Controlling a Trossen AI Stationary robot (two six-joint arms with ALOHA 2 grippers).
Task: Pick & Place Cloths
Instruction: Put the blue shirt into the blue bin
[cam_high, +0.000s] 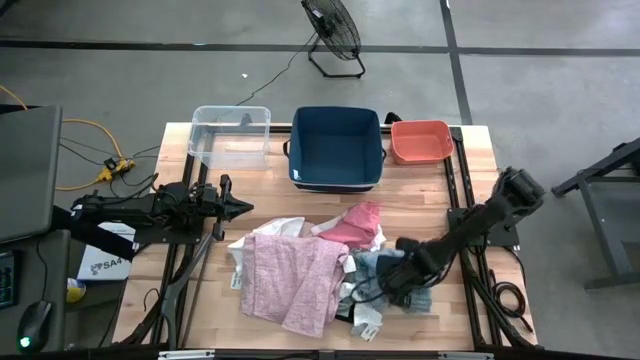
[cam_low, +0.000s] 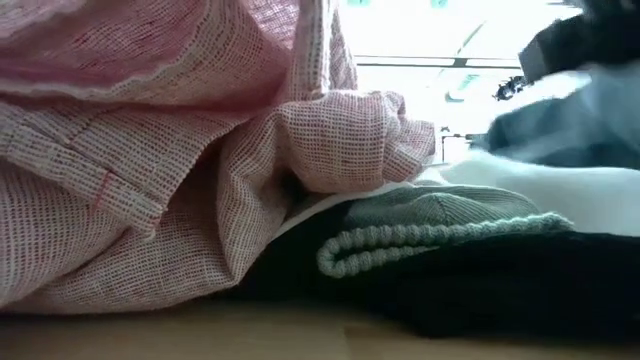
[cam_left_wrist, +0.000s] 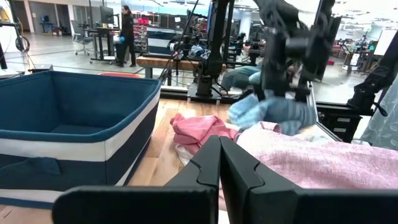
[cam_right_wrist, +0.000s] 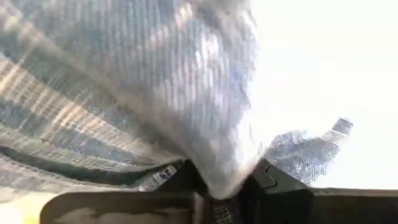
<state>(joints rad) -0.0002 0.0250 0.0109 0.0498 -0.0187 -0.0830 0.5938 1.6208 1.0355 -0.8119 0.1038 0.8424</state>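
over the wooden table (cam_high: 200, 300), the right tool (cam_high: 400, 283) reaches low, pinching the blue cloth (cam_left_wrist: 273, 112).

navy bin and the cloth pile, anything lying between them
Nothing: in the high view bare table separates the navy bin from the cloth pile.

Both arms are dark, nearly black, built from chunky jointed segments with cable bundles running along them. The left arm (cam_high: 160, 208) is a string of blocky housings ending in the left gripper (cam_high: 243, 208), whose two flat, angular black fingers (cam_left_wrist: 205, 165) taper to blunt wedge tips above a broad matte cross-bar. The right arm (cam_high: 480, 220) has a rounded, bulbous joint housing farthest from its tool, then a slimmer link. The right gripper (cam_right_wrist: 227, 186) shows two dark fingers with chamfered edges on a similar plain black bar.
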